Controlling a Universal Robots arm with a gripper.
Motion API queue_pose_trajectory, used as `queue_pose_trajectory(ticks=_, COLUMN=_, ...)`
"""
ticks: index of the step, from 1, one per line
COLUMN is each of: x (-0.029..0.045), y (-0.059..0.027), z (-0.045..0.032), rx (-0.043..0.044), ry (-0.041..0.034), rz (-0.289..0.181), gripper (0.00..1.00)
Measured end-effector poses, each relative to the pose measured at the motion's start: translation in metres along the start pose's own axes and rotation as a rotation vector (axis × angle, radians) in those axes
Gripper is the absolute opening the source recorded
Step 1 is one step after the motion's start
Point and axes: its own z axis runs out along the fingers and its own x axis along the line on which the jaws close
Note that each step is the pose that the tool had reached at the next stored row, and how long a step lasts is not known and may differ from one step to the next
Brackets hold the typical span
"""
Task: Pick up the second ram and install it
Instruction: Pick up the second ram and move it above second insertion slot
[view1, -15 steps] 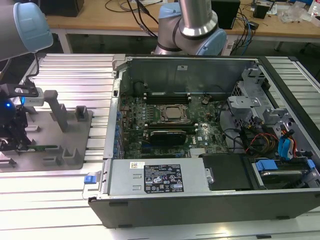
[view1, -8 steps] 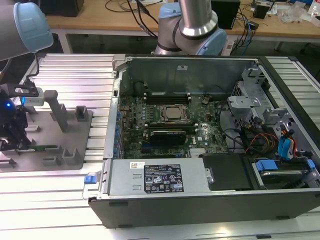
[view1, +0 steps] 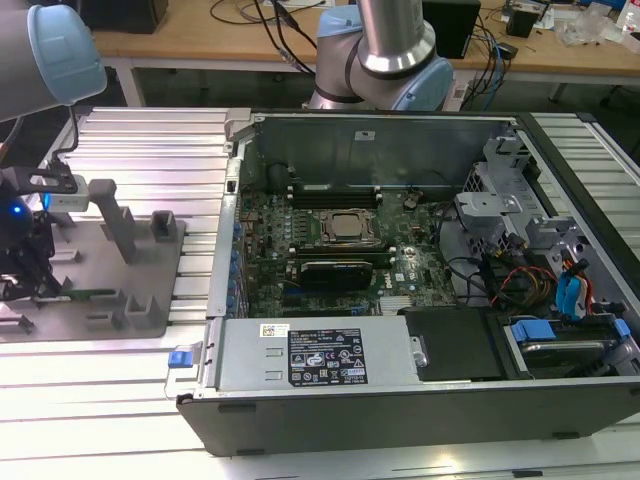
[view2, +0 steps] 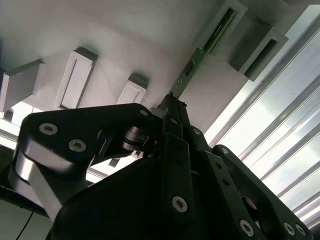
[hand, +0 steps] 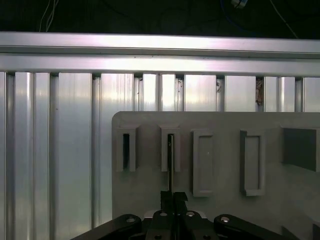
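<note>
The second ram is a thin green stick standing on edge in the slots of the grey fixture block at the exterior view's left. My gripper is at the end of the stick. In both wrist views the black fingers are pressed together on the green board, whose far end sits in a fixture slot. In the first wrist view the ram shows edge-on, running from a slot down into my gripper. The gripper is shut on the stick.
An open computer case lies at the exterior view's right, with its motherboard, long memory slots and a black expansion card. Ribbed aluminium table surrounds the fixture. Grey posts rise from the fixture.
</note>
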Motion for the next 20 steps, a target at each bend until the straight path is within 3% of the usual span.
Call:
queue_pose_trajectory(ticks=10, x=-0.0005, y=0.0, z=0.0002, rx=0.0001, ry=0.0, rz=0.0, gripper=0.09)
queue_pose_trajectory(ticks=20, x=-0.0006, y=0.0, z=-0.0049, rx=-0.0001, ry=0.0, rz=0.0, gripper=0.09)
